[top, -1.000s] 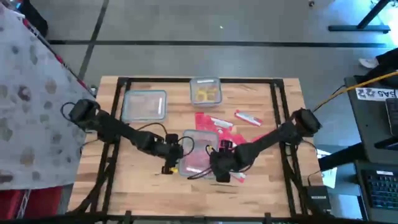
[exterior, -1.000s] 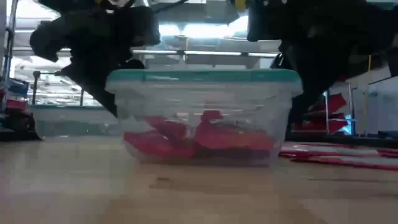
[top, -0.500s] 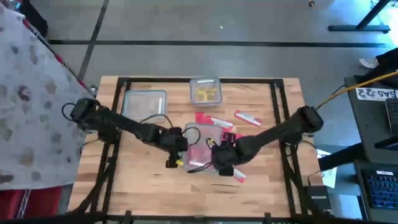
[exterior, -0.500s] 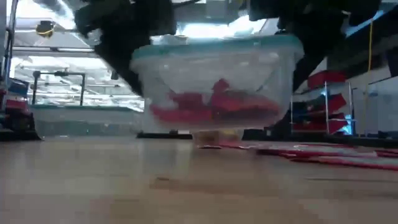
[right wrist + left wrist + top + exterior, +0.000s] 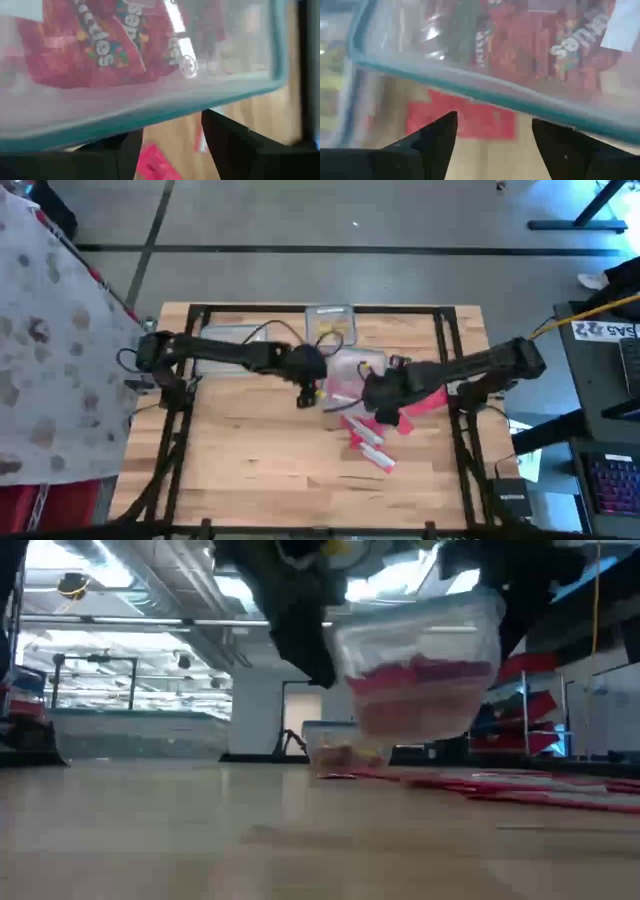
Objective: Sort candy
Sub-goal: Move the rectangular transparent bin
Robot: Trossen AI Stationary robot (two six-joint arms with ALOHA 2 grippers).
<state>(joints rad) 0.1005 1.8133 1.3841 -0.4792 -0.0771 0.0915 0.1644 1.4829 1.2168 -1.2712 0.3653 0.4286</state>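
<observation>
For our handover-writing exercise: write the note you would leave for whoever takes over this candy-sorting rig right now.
Left gripper: jaws apart, pressed against one side of the lifted tub, which holds red packets.
Right gripper: jaws apart, against the opposite side. The tub hangs clear of the table between them.
Done: some red packets are in that tub, yellow pieces in the small tub.
Left: set the tub down and sort the loose red packets. The large tub looks empty.

Both claws [image 5: 345, 380] raised, fingers spread
</observation>
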